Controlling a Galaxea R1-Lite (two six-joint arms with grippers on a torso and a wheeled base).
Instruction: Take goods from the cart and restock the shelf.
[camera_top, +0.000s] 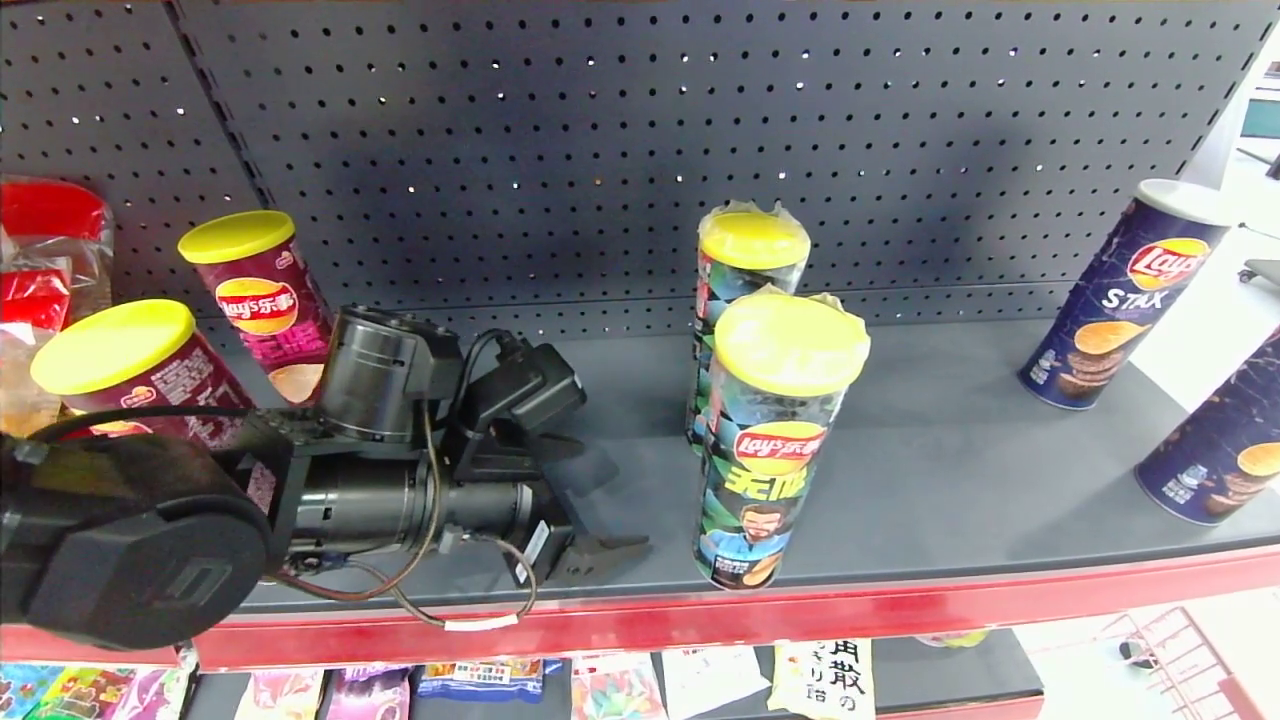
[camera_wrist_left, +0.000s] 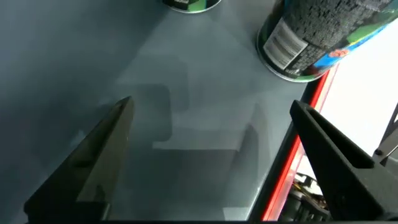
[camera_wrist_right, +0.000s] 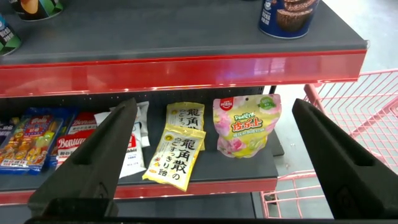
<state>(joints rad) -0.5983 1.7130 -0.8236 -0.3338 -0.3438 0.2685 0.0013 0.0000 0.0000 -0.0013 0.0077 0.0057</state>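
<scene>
Left gripper (camera_top: 592, 500) gapes empty near the shelf's (camera_top: 950, 470) red front edge, between purple chip cans (camera_top: 262, 300) and green chip cans (camera_top: 772, 450); right gripper (camera_wrist_right: 214, 109) likewise spread wide, empty

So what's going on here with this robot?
The robot is restocking a shop shelf. Its left gripper hangs low over the shelf's front, jaws open and empty, beside a green chip can standing upright near the red edge. The right gripper, also open and empty, is lower down, facing snack bags on the shelf below, with the red wire cart off to one side.
</scene>
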